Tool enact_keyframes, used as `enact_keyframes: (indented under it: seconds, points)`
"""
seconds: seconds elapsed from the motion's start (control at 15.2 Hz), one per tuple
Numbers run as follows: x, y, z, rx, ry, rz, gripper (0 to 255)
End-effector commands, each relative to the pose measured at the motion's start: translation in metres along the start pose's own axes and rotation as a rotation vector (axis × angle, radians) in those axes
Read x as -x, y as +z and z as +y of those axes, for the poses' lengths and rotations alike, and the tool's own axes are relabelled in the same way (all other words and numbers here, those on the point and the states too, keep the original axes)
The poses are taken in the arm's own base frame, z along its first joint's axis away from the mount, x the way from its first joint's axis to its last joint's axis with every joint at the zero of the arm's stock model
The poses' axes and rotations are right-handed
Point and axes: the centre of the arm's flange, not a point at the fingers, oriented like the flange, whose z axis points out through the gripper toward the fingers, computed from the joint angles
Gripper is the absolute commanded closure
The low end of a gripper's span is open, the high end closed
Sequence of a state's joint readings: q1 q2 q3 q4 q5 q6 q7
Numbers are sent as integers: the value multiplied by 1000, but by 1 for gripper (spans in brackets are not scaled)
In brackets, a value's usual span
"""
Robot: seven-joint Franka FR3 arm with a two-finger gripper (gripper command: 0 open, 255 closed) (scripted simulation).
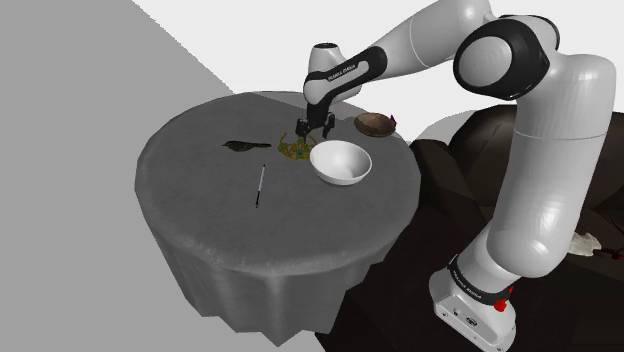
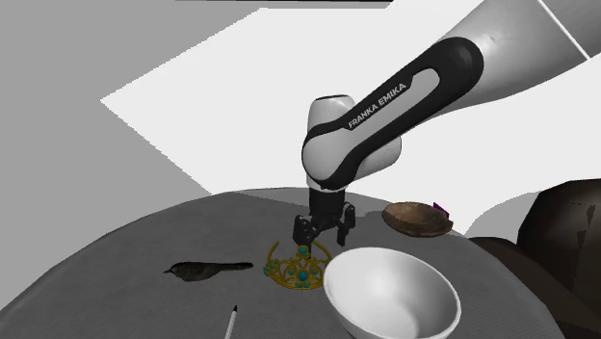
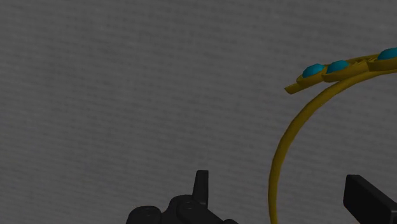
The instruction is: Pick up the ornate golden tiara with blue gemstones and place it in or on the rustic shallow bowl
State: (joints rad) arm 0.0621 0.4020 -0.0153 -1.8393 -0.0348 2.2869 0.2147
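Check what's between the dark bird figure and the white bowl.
The golden tiara with blue gems lies there, the open gripper at its rear band. The second exterior view shows it best.

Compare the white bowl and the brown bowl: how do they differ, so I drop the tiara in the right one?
The plain white round bowl is deep and steep-walled; the mottled brown rustic bowl is shallow. The white bowl looks wider than the brown one. The white bowl sits beside the golden blue-gemmed tiara; the brown bowl lies farther off, by the grey table edge. Both stand upright, without the tiara.
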Motion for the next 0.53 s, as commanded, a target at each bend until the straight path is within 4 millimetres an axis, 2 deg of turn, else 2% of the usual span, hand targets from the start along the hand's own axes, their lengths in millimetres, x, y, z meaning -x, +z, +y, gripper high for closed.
enact_keyframes:
  seconds: [0.0, 0.13, 0.2, 0.46]
  points:
    - [0, 0, 0, 0, 0, 0, 0]
    - [0, 0, 0, 0, 0, 0, 0]
    - [0, 0, 0, 0, 0, 0, 255]
    - [1, 0, 0, 0, 0, 0, 255]
